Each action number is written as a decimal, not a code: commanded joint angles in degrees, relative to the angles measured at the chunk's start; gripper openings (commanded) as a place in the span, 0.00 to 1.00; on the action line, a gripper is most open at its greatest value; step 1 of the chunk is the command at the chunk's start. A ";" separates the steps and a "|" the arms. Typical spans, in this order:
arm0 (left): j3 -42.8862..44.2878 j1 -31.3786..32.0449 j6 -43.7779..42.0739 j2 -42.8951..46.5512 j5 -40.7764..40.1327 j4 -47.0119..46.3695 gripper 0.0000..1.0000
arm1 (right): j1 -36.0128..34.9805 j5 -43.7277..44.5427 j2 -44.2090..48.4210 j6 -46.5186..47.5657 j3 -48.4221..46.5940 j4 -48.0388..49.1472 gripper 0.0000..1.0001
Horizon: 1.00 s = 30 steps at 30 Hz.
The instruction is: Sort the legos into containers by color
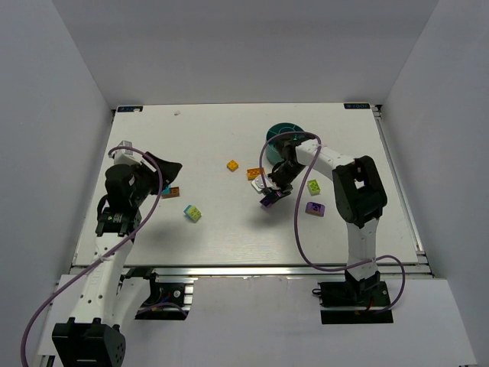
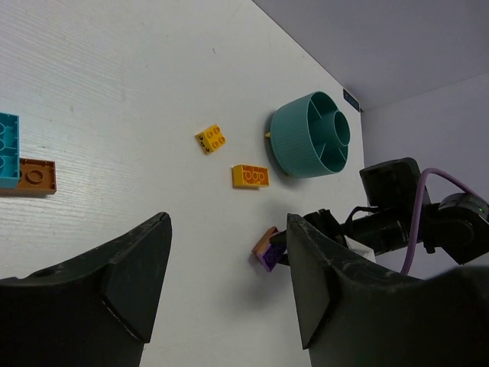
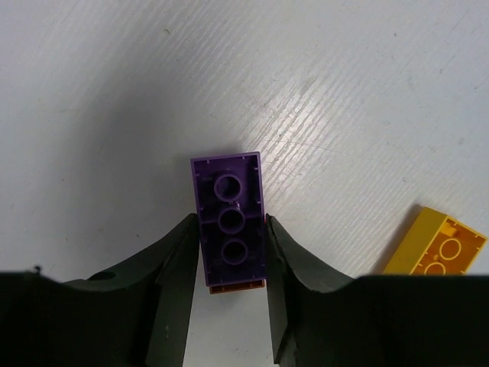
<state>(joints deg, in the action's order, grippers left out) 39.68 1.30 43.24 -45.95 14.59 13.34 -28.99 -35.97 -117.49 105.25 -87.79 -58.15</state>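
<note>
My right gripper (image 1: pixel 272 194) is shut on a purple brick (image 3: pixel 228 220) with an orange brick (image 3: pixel 238 287) stuck to its far side. It holds the pair tilted just over the table, in front of the teal divided bowl (image 1: pixel 284 138). The pair also shows in the left wrist view (image 2: pixel 267 251). My left gripper (image 1: pixel 168 177) is open and empty at the left, over a cyan brick (image 2: pixel 8 149) joined to an orange brick (image 2: pixel 32 176). Loose on the table lie a yellow brick (image 1: pixel 232 165), an orange-yellow brick (image 1: pixel 255 173), a lime brick (image 1: pixel 314 186), a second purple brick (image 1: pixel 314 208) and a cyan-with-lime brick (image 1: pixel 192 213).
The white table (image 1: pixel 229 229) is walled in by grey panels on three sides. The right arm's purple cable (image 1: pixel 299 245) loops over the table in front of the bricks. The bowl (image 2: pixel 309 136) stands at the back right of the bricks.
</note>
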 commanded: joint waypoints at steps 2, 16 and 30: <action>-0.74 0.02 0.44 -0.10 1.76 -2.01 0.71 | -0.10 -0.86 0.59 -0.57 -1.95 -2.49 0.22; -0.92 15.74 0.79 -6.86 1.49 -16.76 0.71 | 1.04 -20.19 9.64 -59.67 -0.81 18.30 0.00; -3.47 20.85 2.72 -12.66 3.95 -40.84 0.72 | 8.86 -21.42 14.04 -128.95 3.93 59.35 0.00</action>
<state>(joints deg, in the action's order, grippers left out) 36.36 21.37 44.93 -56.73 17.26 -19.14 -19.53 -54.35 -106.54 -5.58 -84.97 -10.90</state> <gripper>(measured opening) 0.717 0.416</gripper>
